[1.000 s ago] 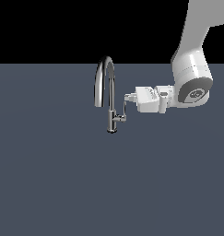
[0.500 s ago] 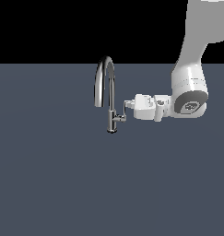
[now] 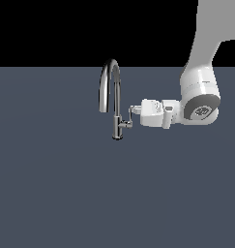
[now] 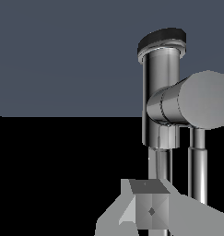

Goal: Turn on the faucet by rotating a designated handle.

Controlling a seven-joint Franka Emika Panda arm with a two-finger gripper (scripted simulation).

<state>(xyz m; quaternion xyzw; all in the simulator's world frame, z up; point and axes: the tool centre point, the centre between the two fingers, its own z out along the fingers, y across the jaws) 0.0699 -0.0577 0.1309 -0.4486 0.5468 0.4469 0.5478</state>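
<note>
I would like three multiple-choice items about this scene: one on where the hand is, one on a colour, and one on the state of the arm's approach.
1. Where is the hand relative to the faucet in the exterior view?
A. On that view's right, beside the handle
B. Above the arched spout
C. On that view's left, far from the tap

2. What finish does the faucet have?
A. Matte red
B. Shiny chrome
C. Yellow plastic

3. How is the arm's last link oriented?
A. Pointing straight down
B. Roughly horizontal, toward the tap
C. Pointing away from the tap

Answers: 1 A, the white hand sits at the handle, right of the body. 2 B, the spout and body reflect like metal. 3 B, the white link lies sideways, aimed at the tap.
</note>
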